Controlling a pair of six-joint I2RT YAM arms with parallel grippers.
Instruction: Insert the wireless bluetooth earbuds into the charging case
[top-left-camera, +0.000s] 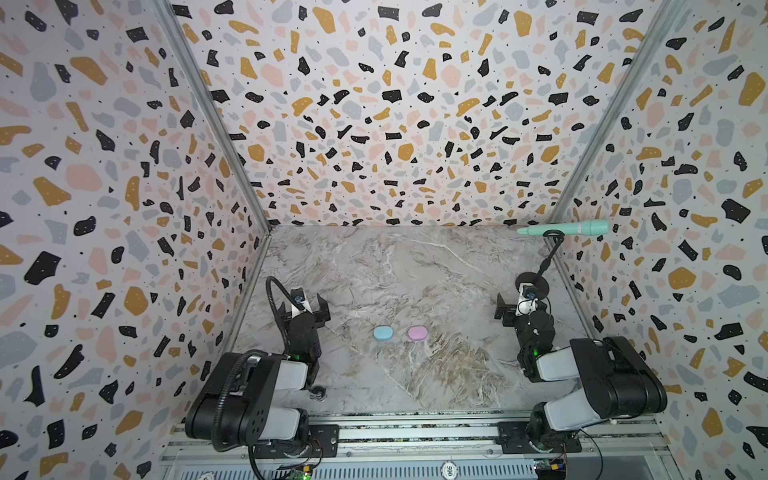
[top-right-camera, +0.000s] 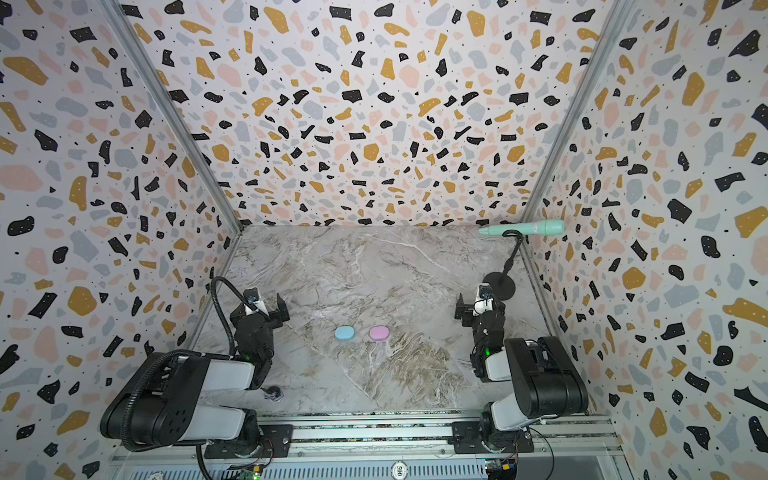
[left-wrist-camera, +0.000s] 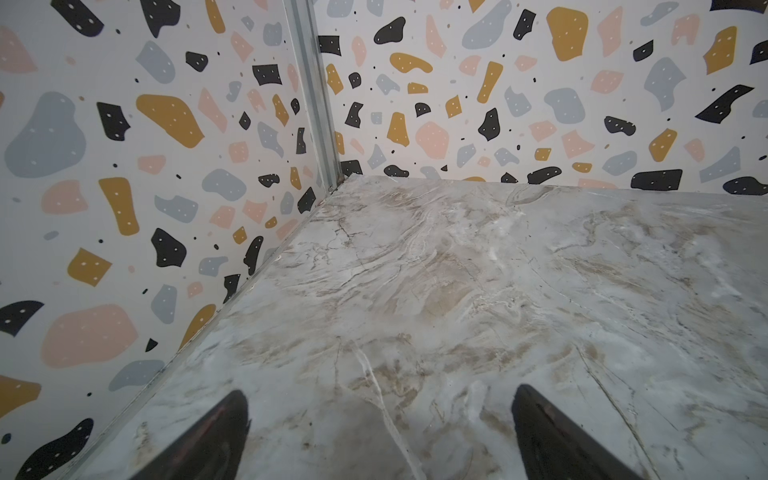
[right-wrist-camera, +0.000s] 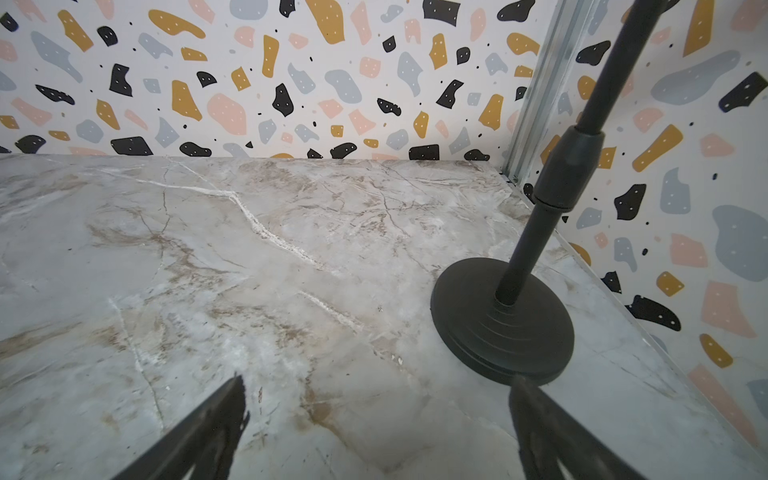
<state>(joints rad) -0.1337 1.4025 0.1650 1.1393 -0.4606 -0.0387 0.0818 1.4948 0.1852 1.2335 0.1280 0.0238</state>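
Two closed oval charging cases lie side by side on the marble tabletop, seen in both top views: a pale blue case (top-left-camera: 382, 333) (top-right-camera: 344, 333) and a pink case (top-left-camera: 417, 333) (top-right-camera: 379, 333) to its right. The earbuds are out of view in every frame. My left gripper (top-left-camera: 303, 307) (top-right-camera: 266, 308) (left-wrist-camera: 380, 415) hovers open and empty, left of and a little behind the blue case. My right gripper (top-left-camera: 519, 305) (top-right-camera: 478, 307) (right-wrist-camera: 376, 395) is open and empty, right of and behind the pink case. Neither wrist view shows the cases.
A teal microphone (top-left-camera: 569, 228) (top-right-camera: 528, 228) sits on a black stand with a round base (top-left-camera: 534, 281) (top-right-camera: 500, 286) (right-wrist-camera: 498, 324) close behind my right gripper. A small dark object (top-left-camera: 318, 392) (top-right-camera: 273, 392) lies by the left arm. Patterned walls enclose three sides.
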